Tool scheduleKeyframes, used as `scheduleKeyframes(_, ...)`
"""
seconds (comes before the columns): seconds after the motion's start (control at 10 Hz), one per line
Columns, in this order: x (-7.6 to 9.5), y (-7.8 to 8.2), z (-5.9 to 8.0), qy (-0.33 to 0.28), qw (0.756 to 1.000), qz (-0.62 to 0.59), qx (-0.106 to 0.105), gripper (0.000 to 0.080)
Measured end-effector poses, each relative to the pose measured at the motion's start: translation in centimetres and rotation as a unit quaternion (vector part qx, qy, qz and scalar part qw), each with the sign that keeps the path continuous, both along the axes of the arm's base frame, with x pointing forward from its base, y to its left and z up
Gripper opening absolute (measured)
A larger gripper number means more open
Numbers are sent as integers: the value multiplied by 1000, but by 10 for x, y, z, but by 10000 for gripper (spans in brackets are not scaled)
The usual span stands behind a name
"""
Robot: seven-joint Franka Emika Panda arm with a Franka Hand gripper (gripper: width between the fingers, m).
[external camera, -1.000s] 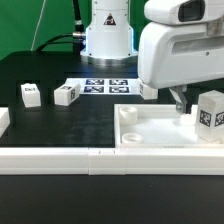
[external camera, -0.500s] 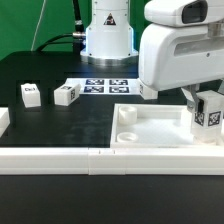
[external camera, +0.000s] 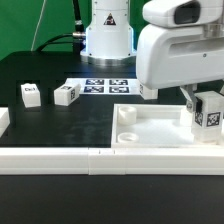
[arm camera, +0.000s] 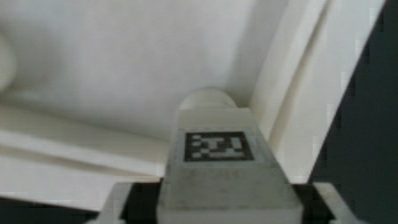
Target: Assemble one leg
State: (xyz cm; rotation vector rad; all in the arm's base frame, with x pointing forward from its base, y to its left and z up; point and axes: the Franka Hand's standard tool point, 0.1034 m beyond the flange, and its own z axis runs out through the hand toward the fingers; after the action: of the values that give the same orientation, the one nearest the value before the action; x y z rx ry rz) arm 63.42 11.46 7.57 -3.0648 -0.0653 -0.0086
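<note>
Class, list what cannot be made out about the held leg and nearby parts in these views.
Exterior view: the right edge crops the leg; contact with the tray cannot be told.
Wrist view: the leg hides the tray beneath its tip.
Exterior view: the left edge crops a white piece.

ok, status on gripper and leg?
Gripper shut on the leg. Leg upright over the tray part, at its end on the exterior view's right; seating unclear. Nothing seen in the way.
</note>
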Motion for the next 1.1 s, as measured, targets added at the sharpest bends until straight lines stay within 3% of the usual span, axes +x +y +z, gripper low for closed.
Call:
scheduleKeyframes(0.2,-1,4,-1,8,992,-128,4,291)
scheduleKeyframes(0.4,-1,6,-2,14,955,-296,2,291)
scheduleKeyframes(0.6,-1,7,-2,16,890,-456,1,291)
scheduleKeyframes(0.9,-1,7,-2,25,821,-570,8,291)
scheduleKeyframes(1.0,-1,8,-2,30,784,-620,10,291)
scheduleKeyframes(1.1,-1,8,-2,31,777,-628,11,291)
